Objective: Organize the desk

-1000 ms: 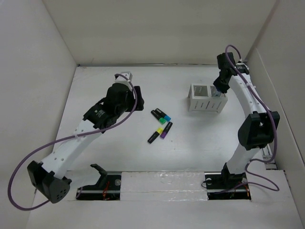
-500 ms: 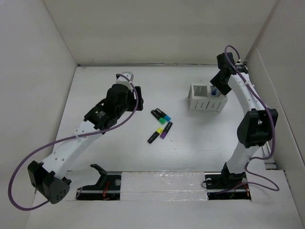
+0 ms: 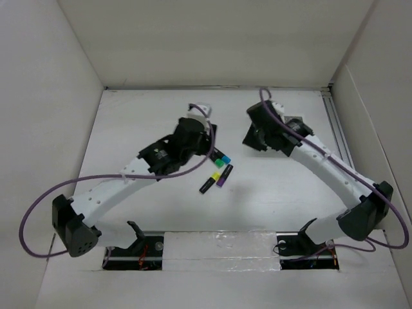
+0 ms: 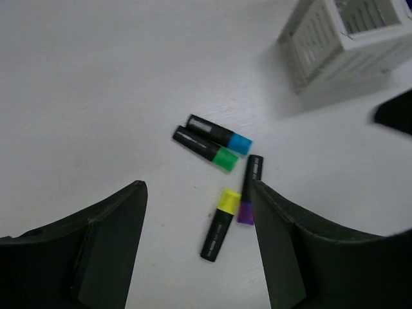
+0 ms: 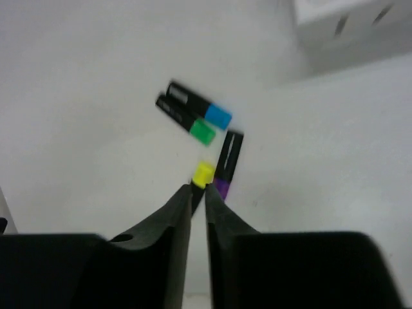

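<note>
1. One desk point(image 3: 277, 193) under both arms. Four markers midway between its side edges: blue highlighter point(image 4: 219, 134), green highlighter point(image 4: 205, 149), yellow highlighter point(image 4: 219, 224), purple highlighter point(image 4: 250, 188).
2. One organizer point(image 4: 341, 45), clear in the left wrist view, hidden by the right arm point(image 3: 322, 164) from the top.
3. Left gripper point(image 4: 197, 187) spread wide, empty; right gripper point(image 5: 199, 193) fingers almost together, empty.

4 highlighters are lying on the white table point(image 3: 122, 135): the blue highlighter point(image 4: 219, 135) and green highlighter point(image 4: 205, 149) side by side, the yellow highlighter point(image 4: 217, 225) and purple highlighter point(image 4: 250, 190) just beside them, a slotted organizer point(image 4: 341, 45) sitting apart.
</note>
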`<state>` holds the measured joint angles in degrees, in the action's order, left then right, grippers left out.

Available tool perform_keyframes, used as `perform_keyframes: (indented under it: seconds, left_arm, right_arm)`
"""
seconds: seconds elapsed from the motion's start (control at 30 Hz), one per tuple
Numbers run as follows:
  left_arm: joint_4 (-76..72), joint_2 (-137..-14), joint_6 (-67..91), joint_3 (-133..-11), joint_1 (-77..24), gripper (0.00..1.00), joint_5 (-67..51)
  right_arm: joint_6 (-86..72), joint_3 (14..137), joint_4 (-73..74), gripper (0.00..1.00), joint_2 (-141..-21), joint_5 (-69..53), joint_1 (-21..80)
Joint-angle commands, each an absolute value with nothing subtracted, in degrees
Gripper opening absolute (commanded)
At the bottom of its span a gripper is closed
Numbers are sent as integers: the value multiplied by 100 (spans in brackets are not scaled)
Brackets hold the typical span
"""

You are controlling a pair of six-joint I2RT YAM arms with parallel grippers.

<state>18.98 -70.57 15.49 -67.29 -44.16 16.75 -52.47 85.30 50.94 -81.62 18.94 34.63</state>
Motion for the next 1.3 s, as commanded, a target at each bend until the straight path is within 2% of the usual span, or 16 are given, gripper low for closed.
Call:
perform_keyframes:
  seconds: [0.0,0.03,0.17,0.33,0.6,0.93,1.27]
  left_arm:
    - [2029,-7540,1379,-7520,-5824,62,3179]
    - [2161,-7732,1484,-7628,-6158,62,3460]
    - [1768,-7165,2257,-7490,-5583,62,2533]
    - [1871,-6041,2680,-7005,-4826,63,2179]
    - [2294,-5064,3058,-6601,-4693,65,2672]
    - [2601,-4711,3120,-6425,-4693,68,2813]
    - [2698,-4632,3155,-6539,-4693,68,2830]
  right_arm:
    - [-5678,7999,5115,26,-8410,1591,4094]
    - [-5739,7963,5133,36,-8481,1600,4252]
    - [-6002,7770,4923,49,-8797,1547,4684]
    - [-6178,7471,4430,49,-9122,1485,4755]
    - [-6284,7541,3982,50,-9799,1626,4589]
    - [-6249,7760,3981,50,-10529,1766,4202]
    - [-6188,7699,3859,48,-10986,1635,4306]
